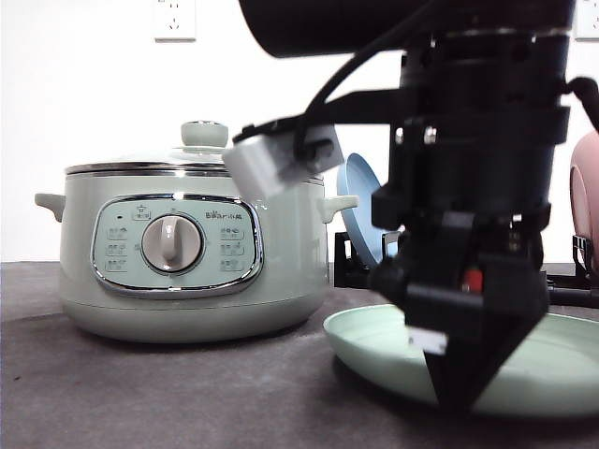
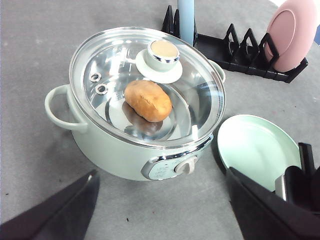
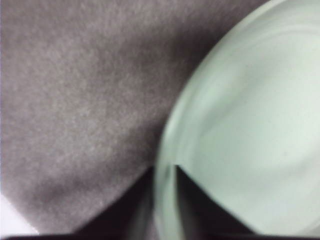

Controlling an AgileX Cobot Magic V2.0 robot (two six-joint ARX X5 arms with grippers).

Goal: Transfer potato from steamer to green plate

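The sage-green steamer [image 1: 187, 253] stands on the grey table at the left with its glass lid [image 2: 150, 75] on. Through the lid I see the orange-brown potato [image 2: 148, 100] lying inside. The green plate [image 1: 374, 341] lies flat on the table to the steamer's right. My right gripper [image 1: 459, 398] points down at the plate's near rim. In the right wrist view its fingertips [image 3: 185, 182] sit close together with the plate's rim [image 3: 165, 200] between them. My left gripper [image 2: 161, 174] hangs open high above the steamer, its fingers [image 2: 75, 200] spread wide.
A black dish rack [image 2: 235, 50] stands behind the steamer and plate, holding an upright blue plate [image 1: 360, 201] and a pink dish [image 2: 292, 35]. My right arm's bulk [image 1: 477, 140] towers over the green plate. Bare grey table [image 1: 140, 393] lies in front of the steamer.
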